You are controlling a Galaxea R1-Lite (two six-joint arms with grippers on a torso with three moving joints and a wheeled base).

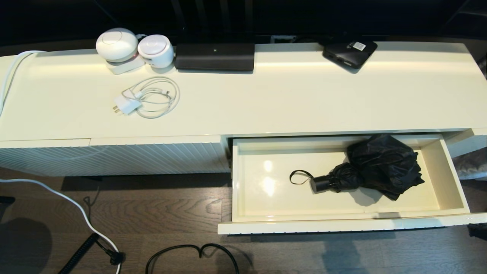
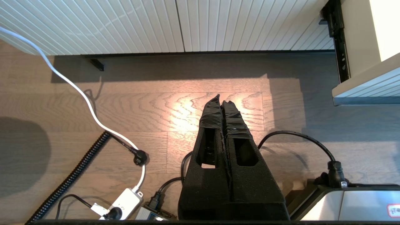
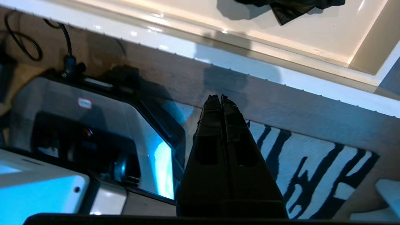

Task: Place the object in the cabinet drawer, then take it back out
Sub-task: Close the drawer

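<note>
The black folding umbrella point(image 1: 380, 165) lies inside the pulled-out cream drawer point(image 1: 243, 179), toward its right half, with its short handle point(image 1: 321, 184) and wrist loop point(image 1: 298, 177) pointing left. A bit of its fabric point(image 3: 287, 9) shows in the right wrist view, beyond the drawer's ribbed front point(image 3: 281, 75). My right gripper point(image 3: 220, 97) is shut and empty, low in front of the drawer over the floor. Over the wood floor to the left of the drawer hangs my left gripper point(image 2: 221, 99), shut and empty. Neither arm appears in the head view.
On the cabinet top point(image 1: 285, 99) sit two white round devices point(image 1: 133, 47), a white charger with cable point(image 1: 146, 99), a long black bar point(image 1: 214, 56) and a flat black box point(image 1: 350, 51). Cables point(image 1: 76, 213) lie on the floor. A zebra-patterned rug point(image 3: 312, 162) lies by the drawer.
</note>
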